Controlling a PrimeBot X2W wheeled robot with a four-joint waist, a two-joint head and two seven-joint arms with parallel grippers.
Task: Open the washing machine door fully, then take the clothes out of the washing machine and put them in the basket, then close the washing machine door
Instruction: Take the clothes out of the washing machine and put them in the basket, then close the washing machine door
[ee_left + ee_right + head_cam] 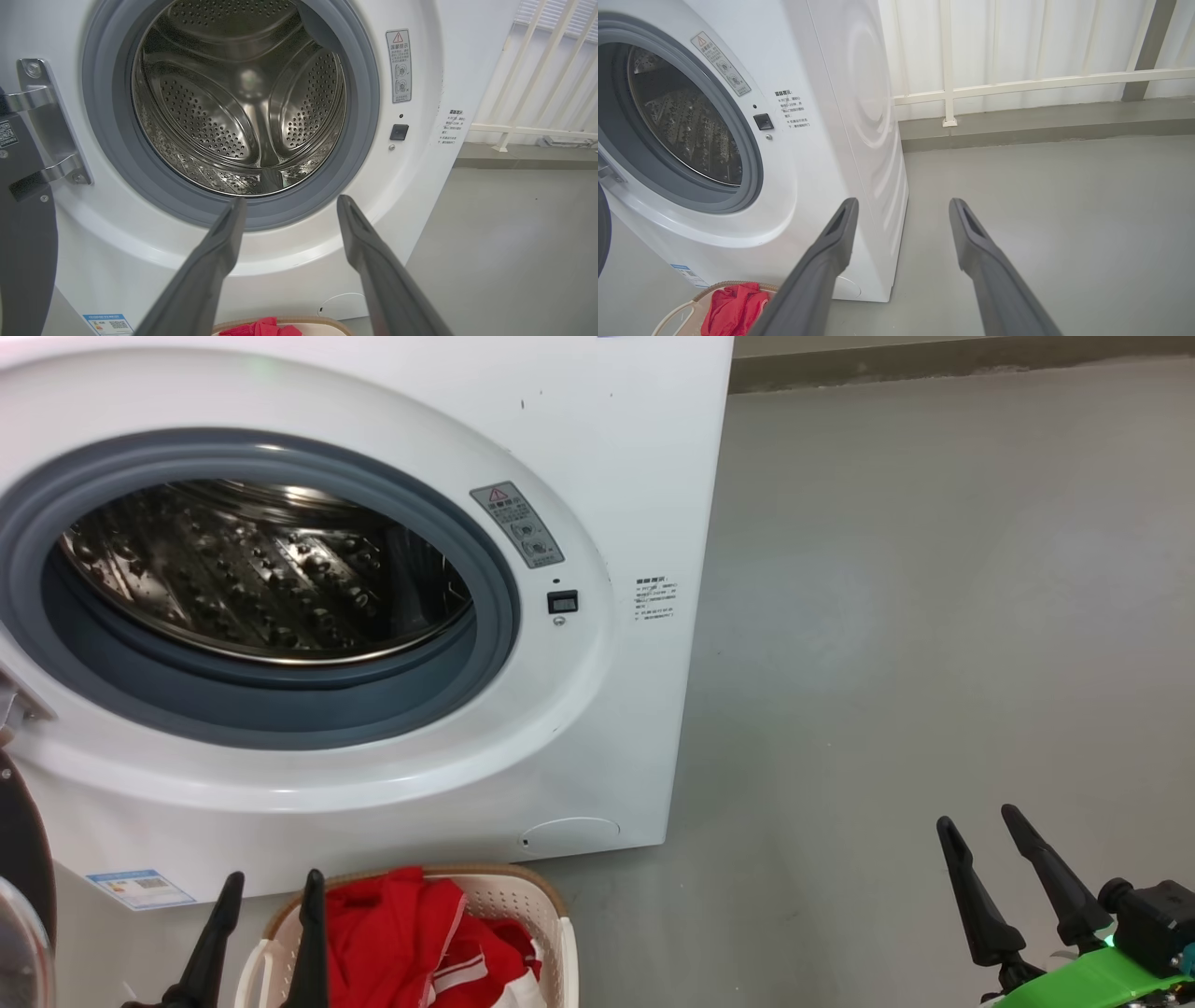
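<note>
Drum [238, 107] looks empty; clothes [392, 933] in basket [509, 894]. Door [25, 256] hangs open far L, mostly out of frame. Prob heavy, rigid, glossy; I'd push near free edge, slow. L gripper [275, 875], R gripper [978, 816]: fingers apart, nothing held.

The left end effector [274, 879] is hovering at the near left, its two dark fingers [207, 952] pointing up, standing apart and gripping nothing. The right end effector [978, 818] is hovering at the near right, likewise spread and empty, its fingers leaning slightly left above a green mount [1092, 980].
</note>
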